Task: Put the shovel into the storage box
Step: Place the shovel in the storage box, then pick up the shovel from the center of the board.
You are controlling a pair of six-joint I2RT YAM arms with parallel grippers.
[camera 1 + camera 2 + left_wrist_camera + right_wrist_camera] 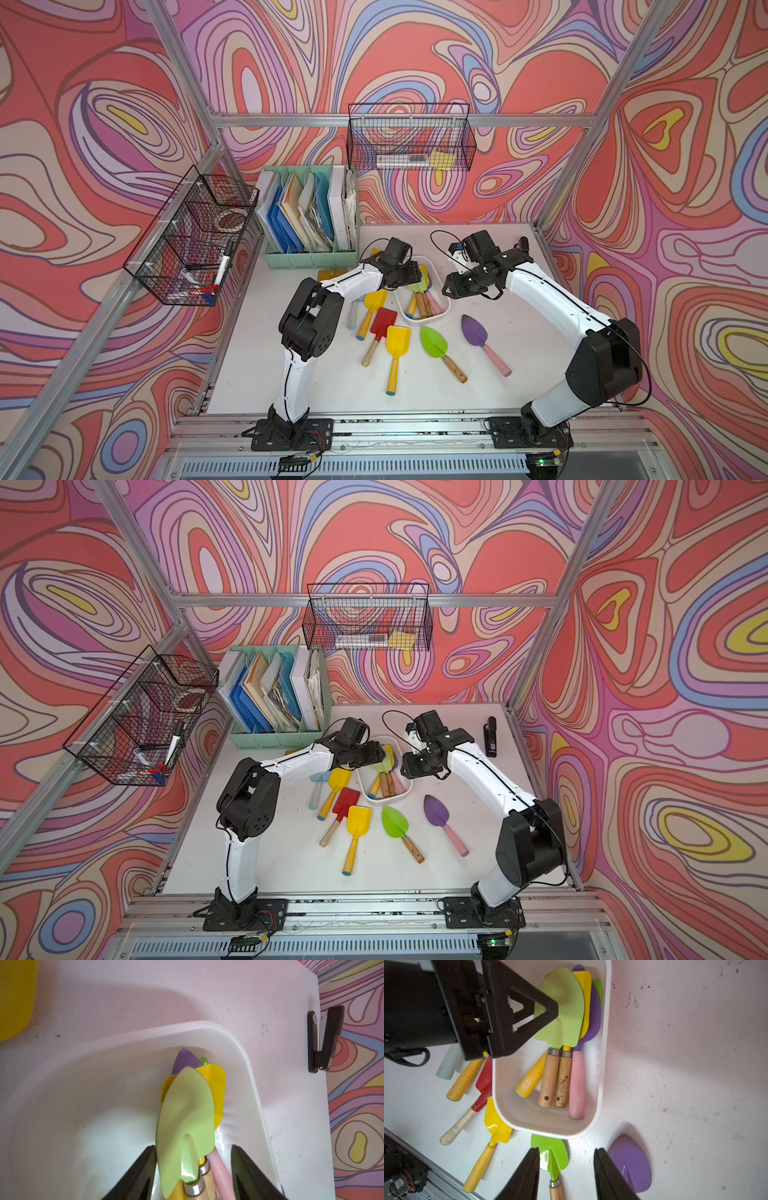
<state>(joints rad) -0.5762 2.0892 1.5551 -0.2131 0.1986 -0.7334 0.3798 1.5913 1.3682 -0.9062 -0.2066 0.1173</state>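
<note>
1. Inside the storage box (604, 1047), at its far end, lies the pale green shovel (185, 1118) with a pointed blade, metal collar and wooden handle, topmost on the stack.
2. My left gripper (193, 1169) hangs over it with jaws apart, one on either side of the blade's neck, gripping nothing.
3. My right gripper (566, 1174) sits beside the box, jaws apart and empty, above a bright green shovel (550, 1153) lying on the table (675, 1064).
4. The box holds three more: one yellow, one purple with a pink handle, and a green tip underneath.
5. Behind stands a mint file organizer (309, 257) holding folders; two black wire baskets (409, 137) hold pens and small items.
6. Both top views show six shovels loose on the table; the right wrist view shows the box's handles, and the left wrist view a black stapler (324, 1039).
</note>
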